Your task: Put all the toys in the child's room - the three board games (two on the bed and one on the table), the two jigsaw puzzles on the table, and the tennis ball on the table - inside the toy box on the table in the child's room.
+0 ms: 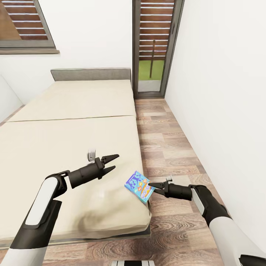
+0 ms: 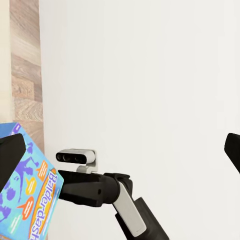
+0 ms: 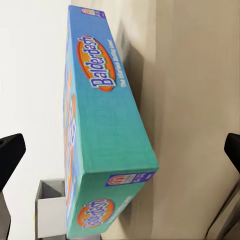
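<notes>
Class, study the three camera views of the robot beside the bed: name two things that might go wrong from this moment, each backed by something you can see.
1. The blue board game lies at the mattress edge of the bed, over the wooden floor. A nudge from the right gripper might push it off.
2. In the right wrist view the box sits between wide-open fingers; closing off-centre may make it pivot or slip.
</notes>
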